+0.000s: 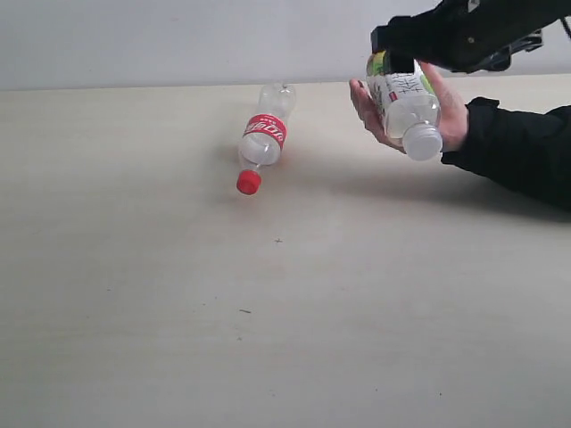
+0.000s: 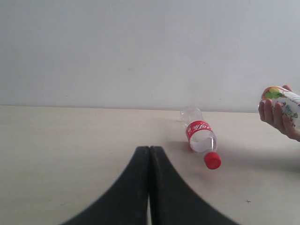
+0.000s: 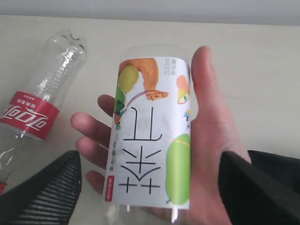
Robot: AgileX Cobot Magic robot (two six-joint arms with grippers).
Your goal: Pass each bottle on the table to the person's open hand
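In the palm-up hand (image 1: 453, 116), white-capped bottle (image 1: 406, 102), right end effector (image 1: 401, 46) spread above

Wall (image 1: 178, 40): plain, pale grey-white, smooth, evenly lit. Exterior view: band across top, lower edge straight, near level. Left wrist view: fills upper half. Right wrist view: thin grey strip along one edge

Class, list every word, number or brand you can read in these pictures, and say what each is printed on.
"500ml": small print on the label of the white-capped bottle lying in the person's open hand.
Large black Chinese characters, same label: seen sideways, not surely readable.
White script on the red label of the red-capped bottle: seemingly Coca-Cola's Chinese logo; not certain.
Remaining fine print: too small to read.
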